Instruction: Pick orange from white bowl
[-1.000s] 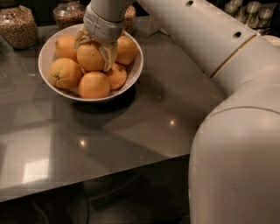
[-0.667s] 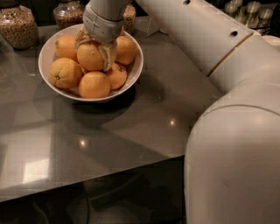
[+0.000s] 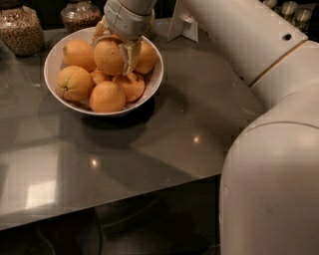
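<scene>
The white bowl (image 3: 52,79) stands on the dark table at the back left, filled with several oranges. My gripper (image 3: 114,52) reaches down into it from above. It is shut on the large top orange (image 3: 108,58), with one finger (image 3: 130,54) down the fruit's right side and the other on its far left. The held orange sits slightly higher than the rest. Other oranges lie around it: one at the left front with a dark stem dot (image 3: 74,83), one at the front (image 3: 107,96) and one at the back left (image 3: 79,54).
Two glass jars of grain (image 3: 20,30) (image 3: 80,15) stand behind the bowl. A white card holder (image 3: 183,26) stands to its right. My big white arm (image 3: 279,149) fills the right side. The table's front edge (image 3: 124,199) runs across below.
The gripper with the orange in it has risen a little and shifted right. The bowl and the other oranges have stayed in place.
</scene>
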`<state>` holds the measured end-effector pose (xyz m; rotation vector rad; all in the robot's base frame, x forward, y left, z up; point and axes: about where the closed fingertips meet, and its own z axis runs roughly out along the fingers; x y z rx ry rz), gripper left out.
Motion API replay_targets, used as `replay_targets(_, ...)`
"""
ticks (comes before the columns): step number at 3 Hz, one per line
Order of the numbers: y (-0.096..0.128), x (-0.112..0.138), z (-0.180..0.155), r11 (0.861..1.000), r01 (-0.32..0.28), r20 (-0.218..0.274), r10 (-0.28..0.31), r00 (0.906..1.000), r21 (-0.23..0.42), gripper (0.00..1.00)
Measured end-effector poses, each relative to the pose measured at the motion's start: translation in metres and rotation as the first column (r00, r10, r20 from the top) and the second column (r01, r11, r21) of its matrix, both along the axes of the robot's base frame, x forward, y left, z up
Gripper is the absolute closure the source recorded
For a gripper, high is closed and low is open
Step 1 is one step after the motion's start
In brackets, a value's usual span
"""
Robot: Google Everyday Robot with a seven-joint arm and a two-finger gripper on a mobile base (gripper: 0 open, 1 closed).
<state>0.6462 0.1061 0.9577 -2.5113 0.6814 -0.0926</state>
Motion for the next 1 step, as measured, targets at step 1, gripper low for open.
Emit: replay_targets(1,-0.0098,-0.0089,0.0247,0.995,0.014,-0.006,-0.014,0.9999,0.099,1.0)
